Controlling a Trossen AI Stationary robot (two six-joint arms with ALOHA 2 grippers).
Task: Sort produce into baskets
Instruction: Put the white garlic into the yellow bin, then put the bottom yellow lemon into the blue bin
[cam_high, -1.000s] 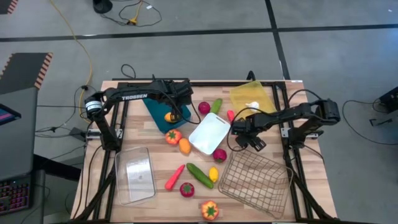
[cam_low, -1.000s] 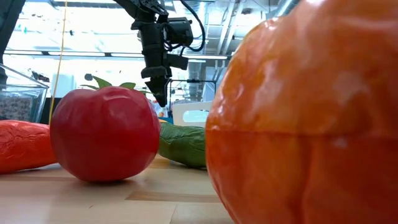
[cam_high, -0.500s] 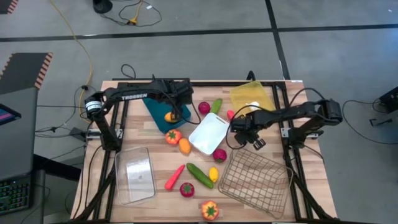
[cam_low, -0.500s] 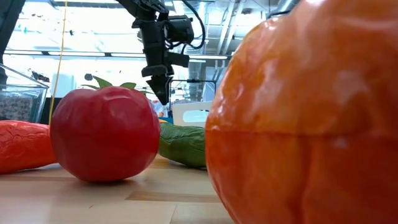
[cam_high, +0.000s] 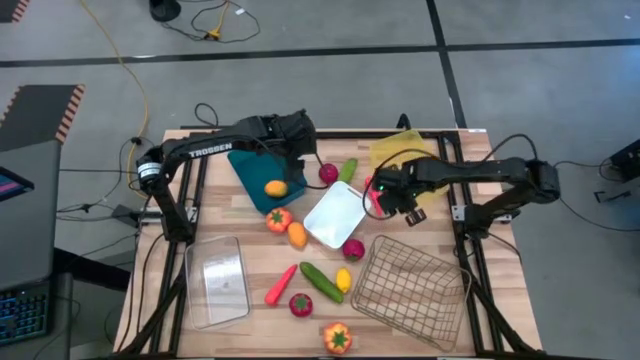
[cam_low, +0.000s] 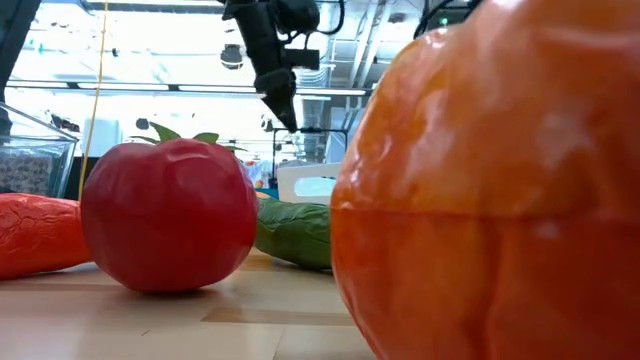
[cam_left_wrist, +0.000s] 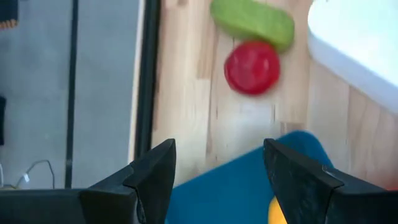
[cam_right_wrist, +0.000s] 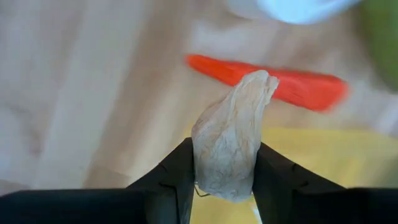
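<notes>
Bare wooden table (cam_high: 250, 250) between clear plastic bin (cam_high: 218, 281) and white rectangular tray (cam_high: 336, 214), orange-red toy carrot (cam_high: 281, 284), green toy cucumber (cam_high: 321, 281) crowding the near middle, metal wire mesh basket (cam_high: 410, 290) blocking near right.

The only lettering I can read is "TROSSEN", printed in white along my left arm (cam_high: 205, 152).

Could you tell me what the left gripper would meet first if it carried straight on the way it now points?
Probably the teal tray just beyond the open left gripper, then bare wood before the red tomato. Depth is hard to judge.
</notes>
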